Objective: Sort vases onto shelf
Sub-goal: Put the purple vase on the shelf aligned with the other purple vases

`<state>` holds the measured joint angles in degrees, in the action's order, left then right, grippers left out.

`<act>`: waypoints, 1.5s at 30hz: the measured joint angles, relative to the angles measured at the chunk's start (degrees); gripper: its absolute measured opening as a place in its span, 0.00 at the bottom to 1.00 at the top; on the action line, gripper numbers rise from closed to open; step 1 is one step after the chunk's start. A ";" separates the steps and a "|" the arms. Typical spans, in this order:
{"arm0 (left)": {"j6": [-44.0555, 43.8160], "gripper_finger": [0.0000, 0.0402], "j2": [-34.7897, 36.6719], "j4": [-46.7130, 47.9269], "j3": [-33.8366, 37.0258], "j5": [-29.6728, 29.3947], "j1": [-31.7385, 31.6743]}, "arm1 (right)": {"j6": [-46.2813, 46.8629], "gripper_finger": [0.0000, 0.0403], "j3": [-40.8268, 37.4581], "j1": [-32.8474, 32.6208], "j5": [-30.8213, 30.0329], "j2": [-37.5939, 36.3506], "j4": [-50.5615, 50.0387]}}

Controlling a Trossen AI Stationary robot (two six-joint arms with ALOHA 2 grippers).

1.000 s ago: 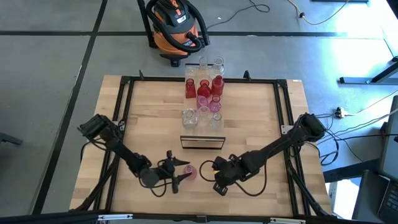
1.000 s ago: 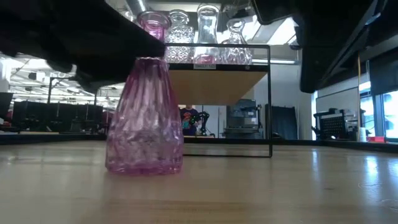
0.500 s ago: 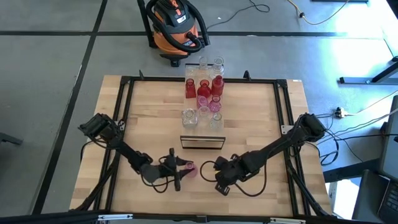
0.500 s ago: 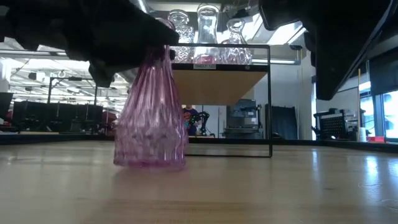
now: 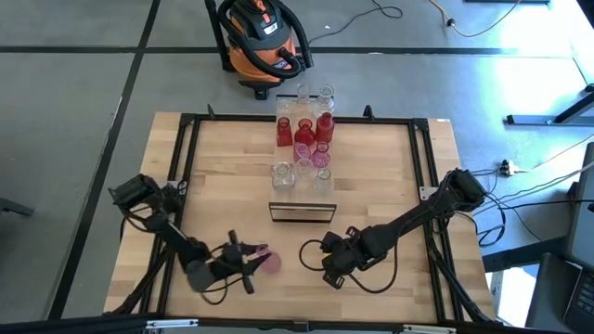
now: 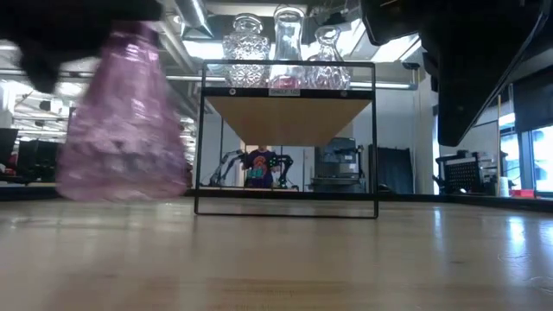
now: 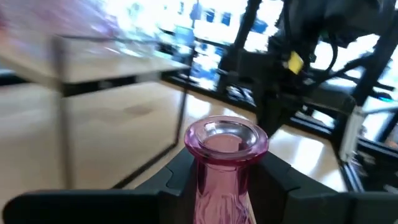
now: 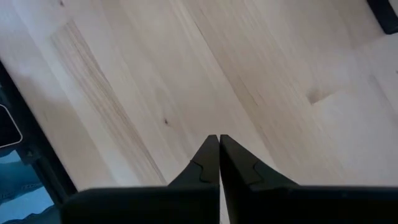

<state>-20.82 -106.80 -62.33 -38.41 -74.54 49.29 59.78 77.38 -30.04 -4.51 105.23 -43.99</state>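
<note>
My left gripper point(image 5: 251, 263) is near the table's front, left of centre, shut on a pink ribbed glass vase point(image 5: 270, 263). The low view shows the vase point(image 6: 125, 121) large and tilted, its base off the wood. The shelf point(image 5: 302, 211), a raised light-wood plank in a dark wire frame, runs from mid-table to the far edge. Red, pink and clear vases point(image 5: 304, 139) stand on its top on their bases. My right gripper point(image 5: 327, 276) is shut with nothing in it, to the right of the pink vase, its tips point(image 8: 219, 140) close over bare wood. My left gripper pinches the vase's neck point(image 7: 219, 171) between its two fingers, just under the flared rim point(image 7: 226, 135). The fingers come level from the table's left side and lie across the neck. The vase is lifted clear of the table and tilted.
A black frame rail point(image 5: 183, 167) runs along the table's sides and far edge. An orange shop vacuum point(image 5: 260, 42) stands on the floor beyond the far edge. Bare wood lies left and right of the shelf.
My left gripper has shut on the pink vase's neck and gone toward the table's left edge. The vase, which stood upright on the table in front of the shelf, now hangs lifted and tilted, farther left.
</note>
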 joint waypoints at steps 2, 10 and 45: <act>0.54 0.25 0.60 0.06 0.00 -6.73 2.57 | -0.01 0.00 0.00 0.00 0.02 0.00 0.00; 8.37 0.25 7.68 -0.12 2.46 -15.42 4.41 | -0.03 0.00 0.00 -0.92 -0.23 -1.32 -2.74; 23.80 0.24 52.14 40.84 5.27 42.77 -56.50 | 2.30 0.00 0.00 2.82 -28.07 -26.73 -22.08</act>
<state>2.99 -54.66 -21.48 -33.14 -31.77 -7.21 62.08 77.38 -27.22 -32.58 78.50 -66.07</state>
